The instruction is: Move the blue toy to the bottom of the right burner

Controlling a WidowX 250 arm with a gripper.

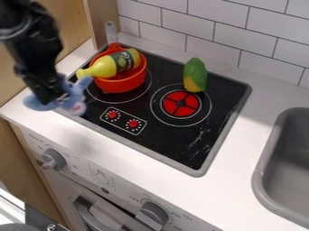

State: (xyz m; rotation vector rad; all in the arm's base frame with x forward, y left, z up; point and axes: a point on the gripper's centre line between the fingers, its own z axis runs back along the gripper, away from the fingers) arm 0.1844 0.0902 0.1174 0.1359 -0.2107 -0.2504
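Note:
My black gripper [53,100] is at the left side of the view, over the counter's left part beside the stove, shut on the blue toy [75,92]. The toy is a soft light-blue thing that sticks out on both sides of the gripper, with a pinkish patch low on its right. The right burner [181,103] is a red disc with white rings around it on the black stovetop [175,146], well to the right of the gripper.
An orange-red pot [122,85] holding a yellow bottle [105,66] stands on the left burner. A green and yellow corn toy [195,74] touches the right burner's back edge. Two red knobs are at the stovetop's front left; a grey sink [260,173] lies right.

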